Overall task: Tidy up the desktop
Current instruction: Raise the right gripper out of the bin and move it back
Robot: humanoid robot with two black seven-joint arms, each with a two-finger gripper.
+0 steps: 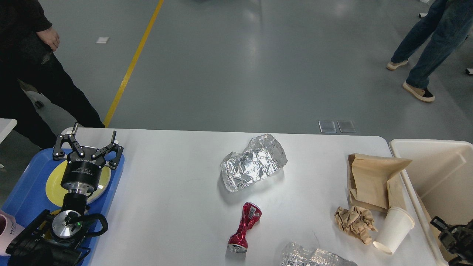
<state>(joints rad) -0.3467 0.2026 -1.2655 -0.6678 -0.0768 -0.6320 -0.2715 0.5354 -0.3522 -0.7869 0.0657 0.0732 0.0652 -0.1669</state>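
The bench [166, 192] is the wide white top, and it fills the middle of the view. Rubbish is spread over its middle and right part. 1 foil sheet [254, 162] lies in the middle, with a crushed red can [244, 232] just below it. The can's long side runs from near the view's bottom edge up and a little to the right. A brown bag [373, 177], a paper ball [354, 221] and a tipped cup [394, 229] lie at the right, close to the cream bin [436, 166].

The left gripper [87, 146] is seen over the blue tray [26, 192] and the yellow plate [55, 181], at the bench's left end. Its 2 fingers are spread wide and nothing is held. All the rubbish lies to its right, well apart from it.

The right gripper [449, 232] is seen small and dark by the bin, so it cannot be told if it is spread or closed. It is much nearer to the cup and the paper ball.
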